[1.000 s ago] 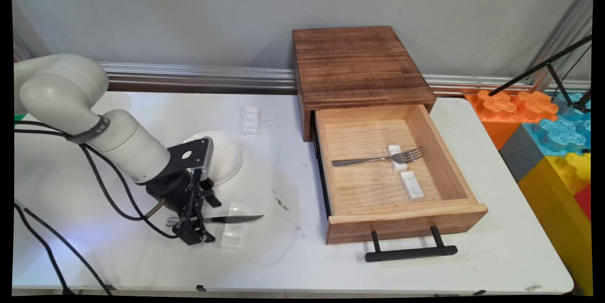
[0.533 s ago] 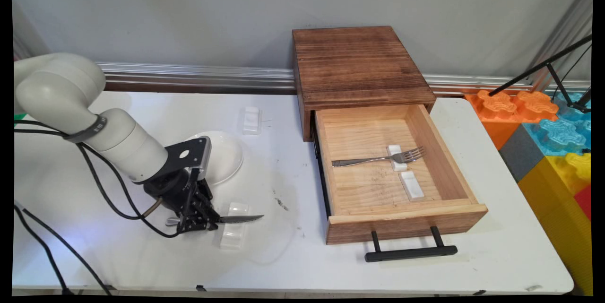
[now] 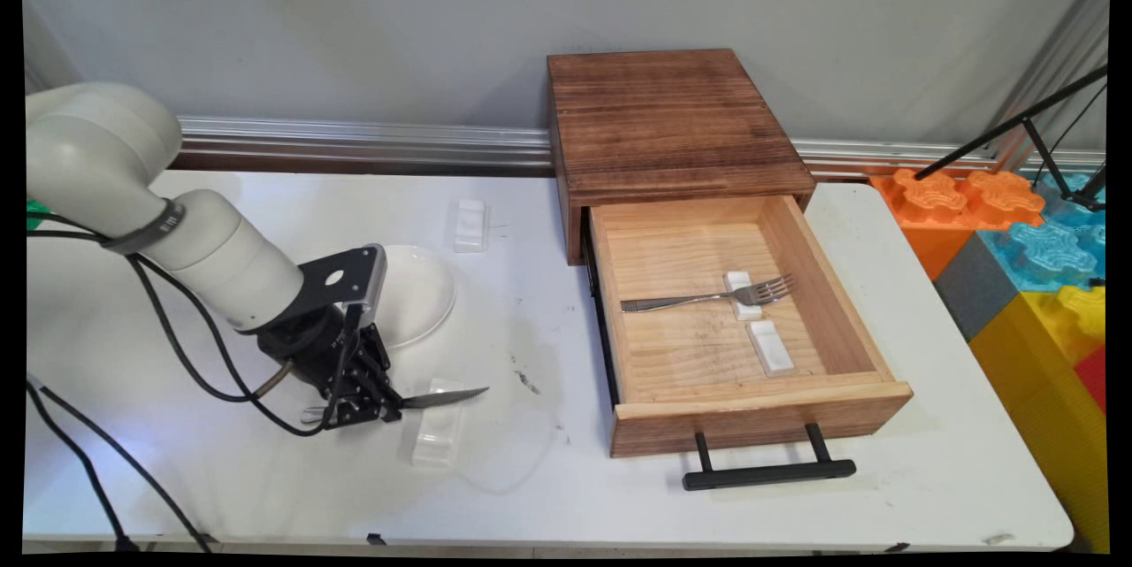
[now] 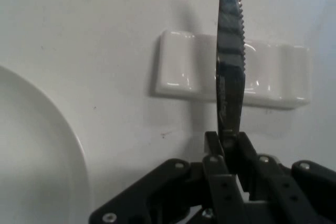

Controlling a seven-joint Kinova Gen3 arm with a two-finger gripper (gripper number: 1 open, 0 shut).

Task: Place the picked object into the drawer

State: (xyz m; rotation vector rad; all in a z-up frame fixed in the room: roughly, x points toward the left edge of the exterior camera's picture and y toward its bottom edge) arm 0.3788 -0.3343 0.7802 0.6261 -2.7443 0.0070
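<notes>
Claw [image 3: 389,408] clamped on knife [image 3: 442,397]; open drawer [image 3: 818,302] holds fork [image 3: 707,296], two white rests.

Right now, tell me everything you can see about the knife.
The knife is a metal table knife with a serrated blade edge and shiny steel handle. The gripper is shut on it where blade meets handle. It lies roughly level, tip toward the drawer, above the white cutlery rest; its handle end sticks out behind the fingers.
</notes>
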